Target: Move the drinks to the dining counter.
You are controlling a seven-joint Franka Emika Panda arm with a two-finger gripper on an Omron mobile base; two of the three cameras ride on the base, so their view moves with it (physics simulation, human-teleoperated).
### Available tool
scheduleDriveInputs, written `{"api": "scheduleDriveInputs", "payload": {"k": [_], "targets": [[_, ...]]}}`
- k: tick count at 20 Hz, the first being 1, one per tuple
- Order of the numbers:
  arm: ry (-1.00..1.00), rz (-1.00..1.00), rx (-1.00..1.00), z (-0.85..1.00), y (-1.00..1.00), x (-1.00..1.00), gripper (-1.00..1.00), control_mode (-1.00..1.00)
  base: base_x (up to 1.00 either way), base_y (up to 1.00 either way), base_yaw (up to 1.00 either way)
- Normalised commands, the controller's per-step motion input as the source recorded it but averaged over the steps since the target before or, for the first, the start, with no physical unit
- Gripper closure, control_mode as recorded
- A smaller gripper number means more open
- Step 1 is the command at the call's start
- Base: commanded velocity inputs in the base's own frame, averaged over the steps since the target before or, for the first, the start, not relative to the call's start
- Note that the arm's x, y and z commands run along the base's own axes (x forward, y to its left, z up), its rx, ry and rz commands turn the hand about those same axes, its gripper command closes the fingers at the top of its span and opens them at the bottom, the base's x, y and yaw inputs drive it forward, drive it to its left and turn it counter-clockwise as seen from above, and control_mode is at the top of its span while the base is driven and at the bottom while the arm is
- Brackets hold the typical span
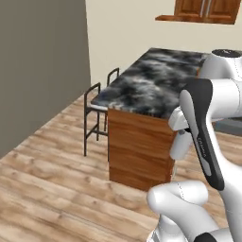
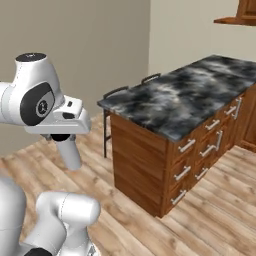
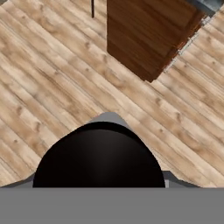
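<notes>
My gripper [image 2: 61,138] hangs over the wooden floor, shut on one of the drinks, a small white bottle [image 2: 69,154] that points down from the hand. The left base view shows the same bottle [image 1: 180,144] beside my forearm, in front of the counter's near end. Its round black cap [image 3: 99,162] sits low in the hand view and hides the fingertips. Whether it carries a label cannot be told. The dining counter [image 2: 190,95], marbled black and grey on a brown wooden base, stands ahead; its top [image 1: 151,80] is bare where it shows.
Two black-framed stools [image 1: 94,106] stand along the counter's left side, near a grey wall [image 1: 42,66]. Drawers with metal handles [image 2: 200,155] line its right side. Open wooden floor [image 1: 56,189] lies between me and the counter. A wooden cabinet [image 1: 205,9] hangs on the far wall.
</notes>
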Motion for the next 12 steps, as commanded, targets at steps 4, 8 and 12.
{"api": "scheduleDriveInputs", "payload": {"k": [4,8,12], "targets": [[0.00,0.00,0.00,0.00,0.00,0.00,1.00,1.00,1.00,0.97,-0.59],[0.00,0.00,0.00,0.00,0.00,0.00,1.00,1.00,1.00,0.98,-0.58],[0.00,0.00,0.00,0.00,0.00,0.00,1.00,1.00,1.00,1.00,-0.56]]}}
